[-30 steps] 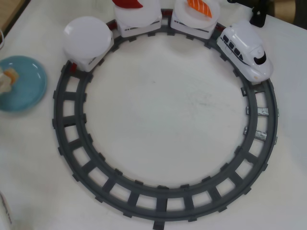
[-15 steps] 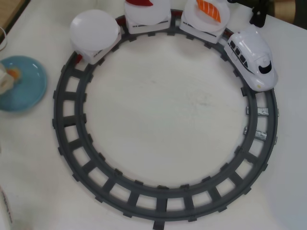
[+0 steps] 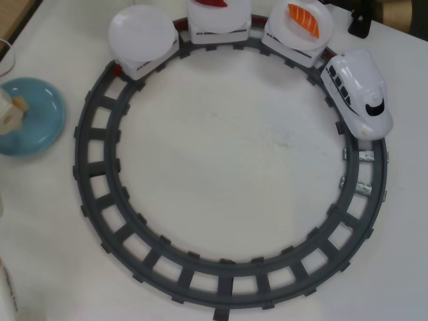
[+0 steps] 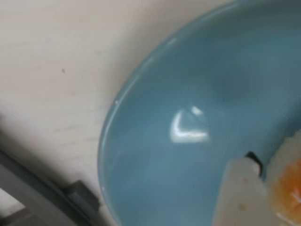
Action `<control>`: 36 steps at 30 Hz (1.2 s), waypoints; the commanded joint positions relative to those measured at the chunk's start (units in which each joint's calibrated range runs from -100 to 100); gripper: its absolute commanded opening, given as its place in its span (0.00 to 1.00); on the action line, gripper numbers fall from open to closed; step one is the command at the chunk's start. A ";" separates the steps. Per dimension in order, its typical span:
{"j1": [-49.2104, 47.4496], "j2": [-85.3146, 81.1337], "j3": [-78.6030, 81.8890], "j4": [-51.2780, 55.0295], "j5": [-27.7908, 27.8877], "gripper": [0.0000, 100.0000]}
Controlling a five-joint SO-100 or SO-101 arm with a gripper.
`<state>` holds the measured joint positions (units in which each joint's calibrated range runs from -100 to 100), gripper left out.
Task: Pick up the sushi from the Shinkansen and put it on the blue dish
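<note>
The white Shinkansen (image 3: 358,93) stands on the upper right of the grey track loop (image 3: 93,174). It pulls three cars topped with white plates. At the left edge of the overhead view lies the blue dish (image 3: 40,124). My gripper (image 3: 9,112) hangs over its left part, shut on the sushi (image 3: 19,103), of which only an orange-and-white bit shows. In the wrist view the blue dish (image 4: 188,94) fills the right part of the frame. One pale finger (image 4: 237,193) sits at the bottom right, pressed against the sushi (image 4: 288,186). My gripper (image 4: 269,176) is close above the dish.
The car behind the engine carries an orange salmon piece (image 3: 304,19), the middle car a red piece (image 3: 212,3), and the last car a bare white plate (image 3: 139,28). A black stand (image 3: 360,20) is at the top right. Track (image 4: 33,197) passes the dish's edge.
The train and its cars have rolled clockwise along the track, the engine going right and down. My gripper with the sushi has stayed over the blue dish, shifting only slightly.
</note>
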<state>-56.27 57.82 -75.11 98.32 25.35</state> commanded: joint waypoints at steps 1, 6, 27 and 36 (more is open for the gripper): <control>0.99 -3.53 -2.79 0.92 -0.30 0.29; 1.52 -12.90 2.53 0.92 -1.81 0.29; 3.28 -52.97 48.51 0.92 -17.61 0.28; 5.83 -64.92 60.24 0.92 -21.74 0.28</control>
<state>-51.53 -1.05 -17.84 98.40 4.35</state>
